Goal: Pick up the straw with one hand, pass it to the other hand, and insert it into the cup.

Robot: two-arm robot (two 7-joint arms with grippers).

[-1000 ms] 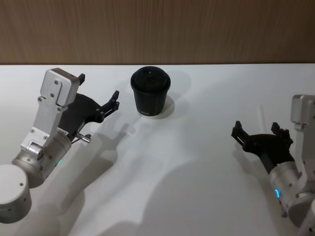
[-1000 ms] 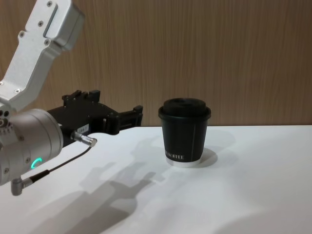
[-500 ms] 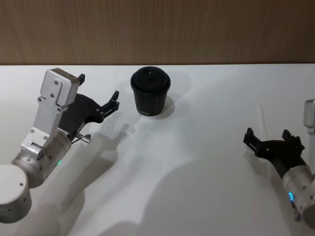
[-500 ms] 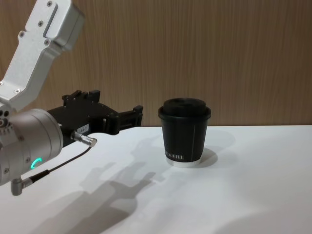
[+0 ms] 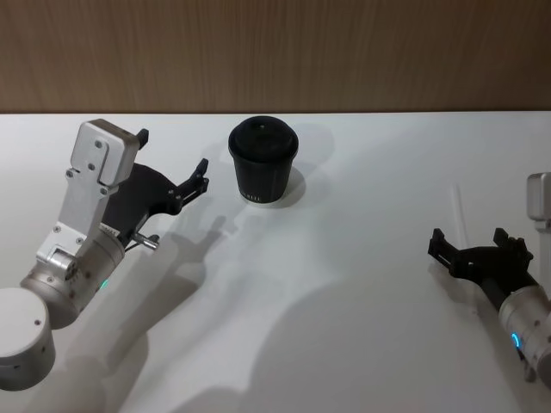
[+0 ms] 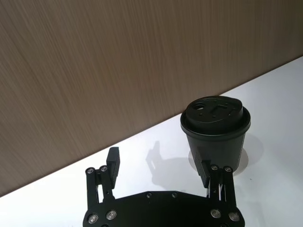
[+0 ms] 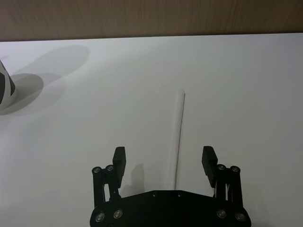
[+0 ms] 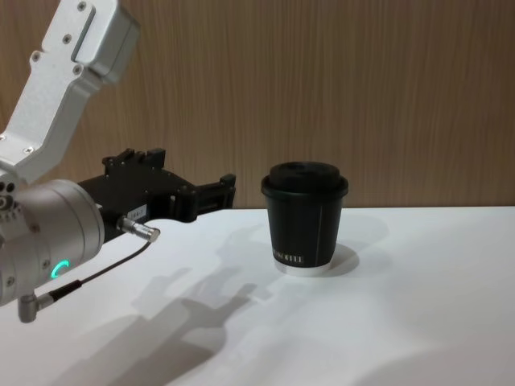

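The straw, thin, straight and white (image 5: 459, 211), lies flat on the smooth white tabletop (image 5: 344, 284) at the robot's right, well apart from the small black paper cup with a black domed lid (image 5: 263, 159), which stands upright toward the back of the table. The black right gripper on its silver wrist (image 5: 473, 243) hangs low over the straw's near end with its fingers spread wide. In the right wrist view the straw (image 7: 180, 137) runs between the two fingertips, nearer one than the other, touching neither, and that gripper (image 7: 163, 153) holds nothing. The black left gripper (image 5: 172, 153) is raised just left of the cup, fingers equally wide apart and empty, pointing toward it (image 6: 216, 130). A brown wood-grain wall (image 5: 275, 52) stands behind the table.
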